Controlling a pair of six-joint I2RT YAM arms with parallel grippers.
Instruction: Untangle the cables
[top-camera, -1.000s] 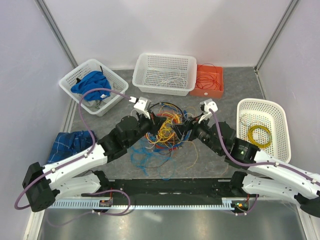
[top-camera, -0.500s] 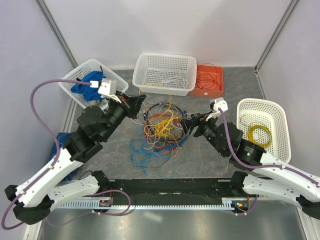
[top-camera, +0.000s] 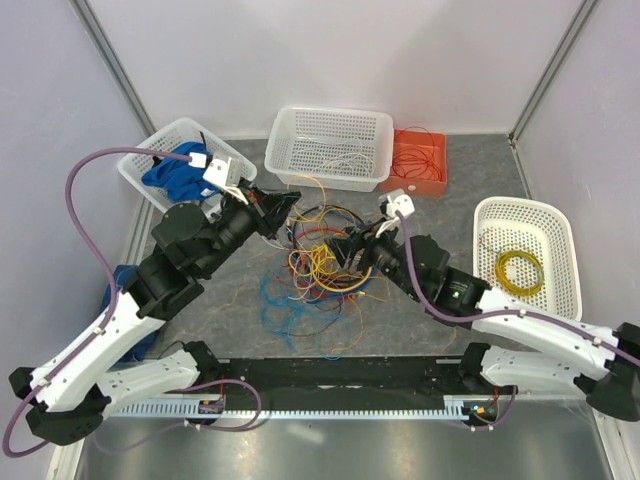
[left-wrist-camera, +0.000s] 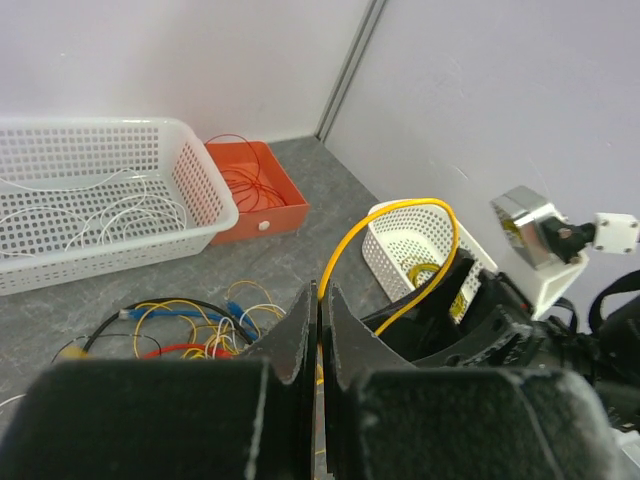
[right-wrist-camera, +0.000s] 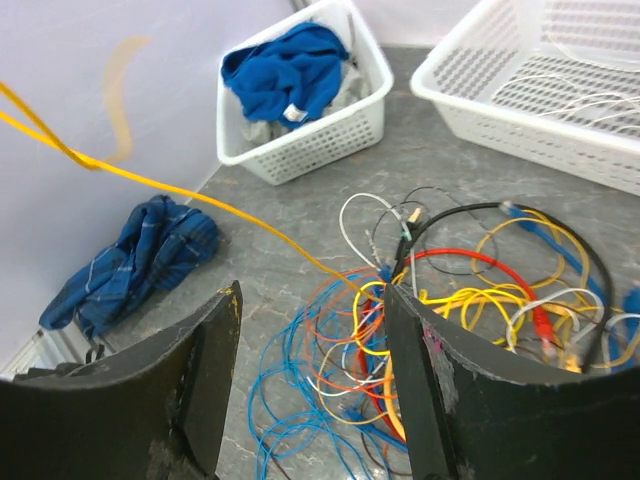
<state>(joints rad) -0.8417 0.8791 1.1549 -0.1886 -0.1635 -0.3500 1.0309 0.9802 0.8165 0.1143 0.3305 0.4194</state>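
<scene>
The cables (top-camera: 318, 262) lie in a loose tangle of yellow, orange, red, blue, black and white wires at the middle of the table. My left gripper (top-camera: 283, 207) hovers at the tangle's upper left. It is shut (left-wrist-camera: 320, 290) on a single yellow cable (left-wrist-camera: 400, 206) that arcs up from its tips. The same strand (right-wrist-camera: 200, 197) hangs slack from the upper left down into the heap. My right gripper (top-camera: 346, 254) hangs over the tangle's right part, jaws wide open (right-wrist-camera: 310, 295), with blue and orange loops (right-wrist-camera: 330, 350) showing on the table between the fingers.
A white basket with a blue cloth (top-camera: 185, 170) stands at the back left. A white basket with white wires (top-camera: 330, 145) and an orange tray (top-camera: 418, 160) stand at the back. A white basket with a yellow coil (top-camera: 525, 255) is at the right. A blue cloth (top-camera: 135, 285) lies at the left.
My left arm pulled back and left out of the tangle, drawing the yellow cable up. My right gripper drew back to the right, then moved left over the heap.
</scene>
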